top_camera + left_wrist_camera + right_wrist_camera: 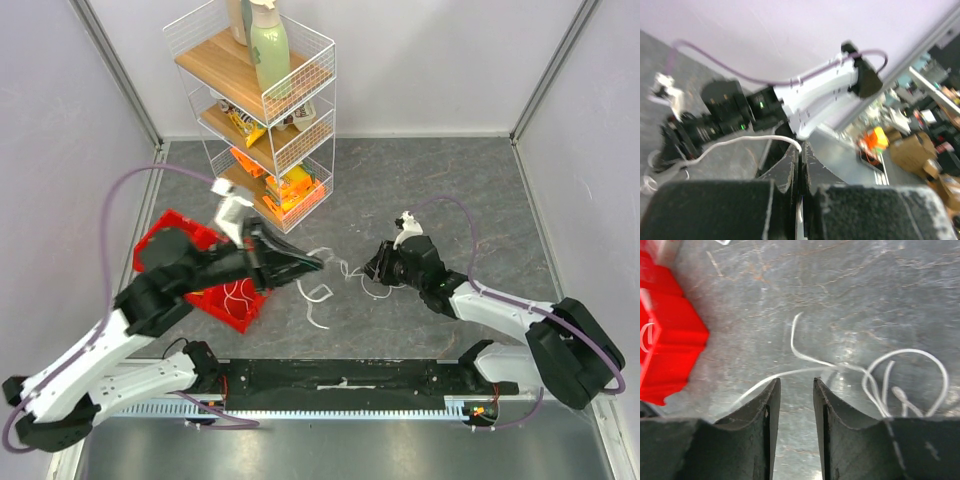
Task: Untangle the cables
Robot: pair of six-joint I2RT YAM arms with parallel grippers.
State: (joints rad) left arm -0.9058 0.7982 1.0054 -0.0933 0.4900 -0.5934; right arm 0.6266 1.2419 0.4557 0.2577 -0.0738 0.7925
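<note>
The left gripper [312,266], reaching just past the red plastic bin [165,232], has its fingers pressed together on one thin white cable strand [740,140], I'd guess to draw it out of the knot. The other thin white cables [317,293] lie looped on the grey table [450,190] right beside the bin. Beyond them from the bin, the right gripper [374,268] sits low, fingers apart, probably ready to take the opposite end.

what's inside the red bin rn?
Loops of white cable show in the red bin's near corner. The left arm covers most of the inside, so anything else there is hidden.
</note>
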